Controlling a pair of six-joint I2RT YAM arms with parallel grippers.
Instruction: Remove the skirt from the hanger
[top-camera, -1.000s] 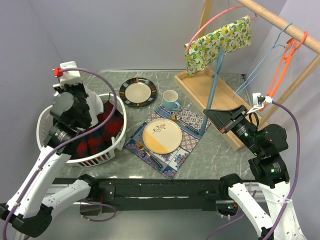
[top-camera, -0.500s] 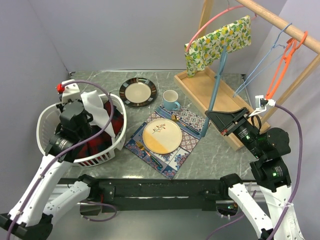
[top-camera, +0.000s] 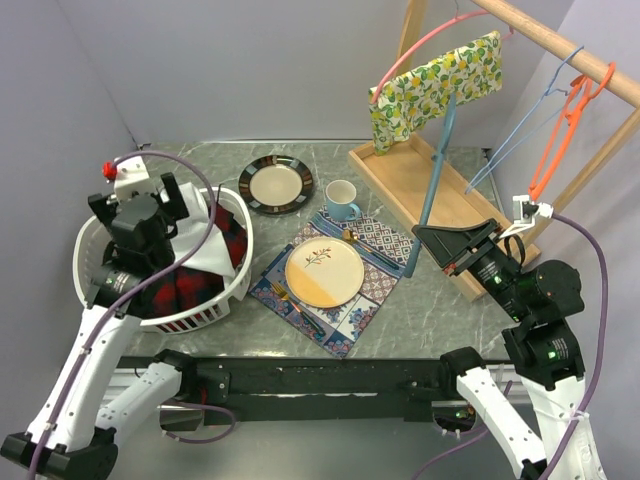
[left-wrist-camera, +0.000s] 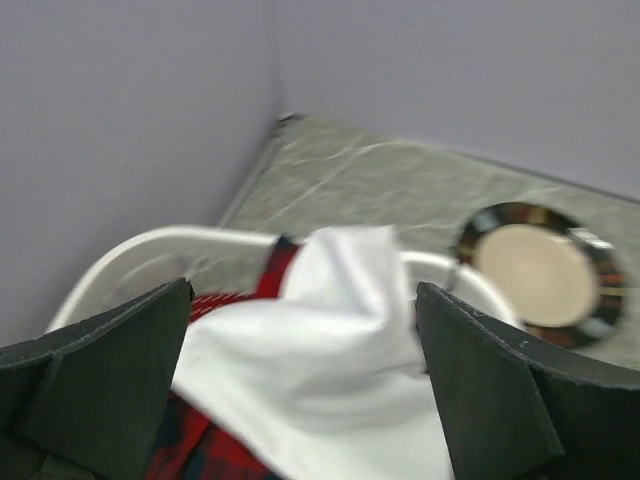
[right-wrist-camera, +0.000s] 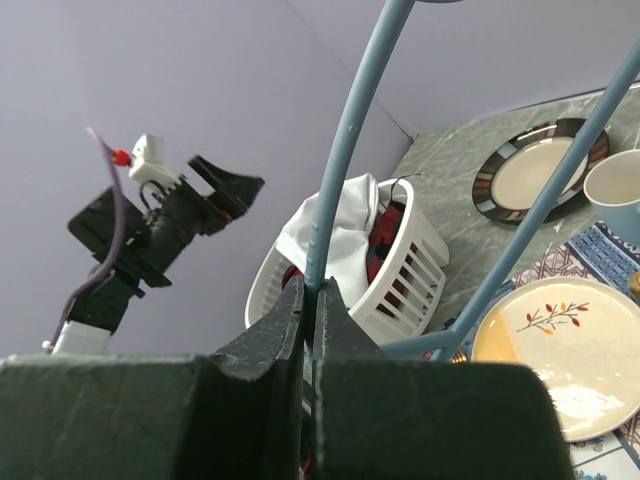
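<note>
White skirt (left-wrist-camera: 340, 290) lay in the basket (top-camera: 205, 308), off the blue hanger (right-wrist-camera: 348, 135), so the job looked done. Left gripper (left-wrist-camera: 300, 340) hung open above it; right gripper (right-wrist-camera: 312, 300) pinched the bare hanger.

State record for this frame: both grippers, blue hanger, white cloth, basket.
left gripper: open, empty, above the white plastic laundry basket
right gripper: shut on the blue plastic hanger
hanger load: none visible
white cloth: in the basket, on a red plaid garment
task state: likely done, if the white cloth is the skirt
</note>
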